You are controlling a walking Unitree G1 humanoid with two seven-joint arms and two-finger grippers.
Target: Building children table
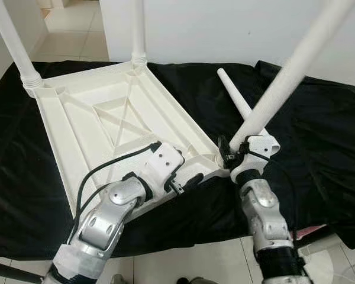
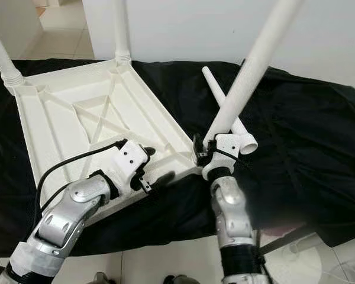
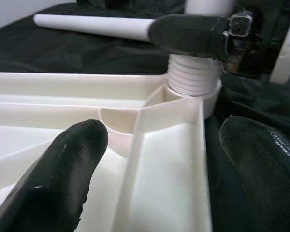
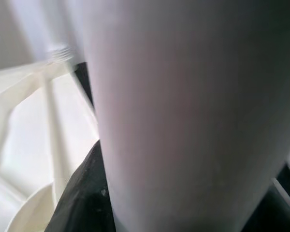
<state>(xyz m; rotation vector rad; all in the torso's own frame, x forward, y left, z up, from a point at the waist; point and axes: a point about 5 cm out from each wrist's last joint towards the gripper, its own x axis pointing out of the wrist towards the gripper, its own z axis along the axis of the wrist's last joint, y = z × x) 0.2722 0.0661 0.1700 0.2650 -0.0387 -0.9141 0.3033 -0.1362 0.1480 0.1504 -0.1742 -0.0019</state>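
Observation:
A white plastic table top (image 1: 94, 118) lies upside down on a black cloth. Two white legs (image 1: 12, 41) (image 1: 138, 29) stand in its far corners. My right gripper (image 1: 234, 155) is shut on a third leg (image 1: 296, 65), low on its shaft. This leg leans up and to the right. Its threaded end (image 3: 193, 77) sits in the near right corner socket (image 3: 208, 99). My left gripper (image 3: 157, 159) is open over the table's near edge, one finger (image 3: 63, 169) over the ribbed underside and the other (image 3: 266, 164) outside the rim. A fourth leg (image 1: 236, 100) lies loose on the cloth behind the held one.
The black cloth (image 1: 319, 148) covers a raised work table and ends just in front of me, above a floor of white tiles (image 1: 189, 263). A white wall (image 1: 225, 29) rises behind. A doorway with tiled floor (image 1: 71, 23) opens at the far left.

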